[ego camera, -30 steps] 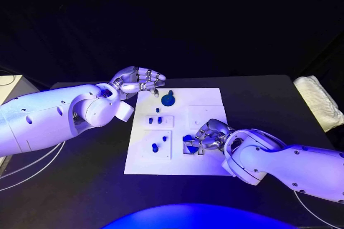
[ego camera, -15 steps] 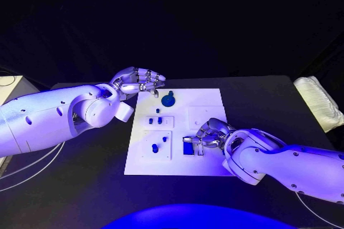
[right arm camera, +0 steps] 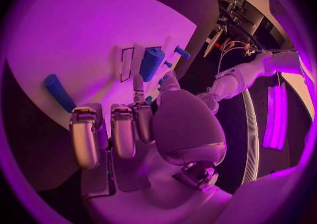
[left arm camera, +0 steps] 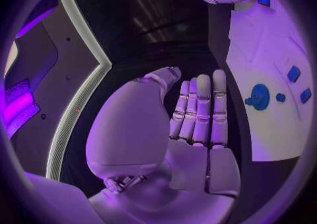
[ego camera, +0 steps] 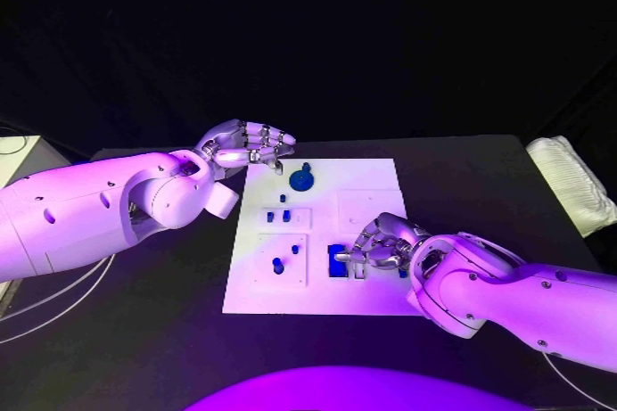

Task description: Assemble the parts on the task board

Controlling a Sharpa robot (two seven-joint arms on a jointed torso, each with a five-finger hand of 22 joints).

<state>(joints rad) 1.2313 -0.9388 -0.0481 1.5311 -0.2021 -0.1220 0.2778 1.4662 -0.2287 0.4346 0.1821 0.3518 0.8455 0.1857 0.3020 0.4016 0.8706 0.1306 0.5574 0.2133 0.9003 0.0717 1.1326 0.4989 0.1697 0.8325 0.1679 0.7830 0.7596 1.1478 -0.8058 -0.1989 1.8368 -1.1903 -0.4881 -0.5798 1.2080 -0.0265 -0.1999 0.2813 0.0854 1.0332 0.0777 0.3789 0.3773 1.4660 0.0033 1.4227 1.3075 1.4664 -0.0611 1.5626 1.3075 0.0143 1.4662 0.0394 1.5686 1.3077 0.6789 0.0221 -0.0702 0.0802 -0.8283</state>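
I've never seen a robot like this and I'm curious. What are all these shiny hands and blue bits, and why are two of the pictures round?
It is a robot with two white arms ending in silver hands. The square picture looks down from its head. The round ones come from cameras at each wrist, behind the hand.

On the black table lies a white task board with small blue parts, such as a round blue part. The robot's job is to fit them together.

The left hand hangs near the board's far corner, fingers curled, holding nothing. The right hand has its fingers at a long blue part on the board; whether it really grips it is hard to tell.
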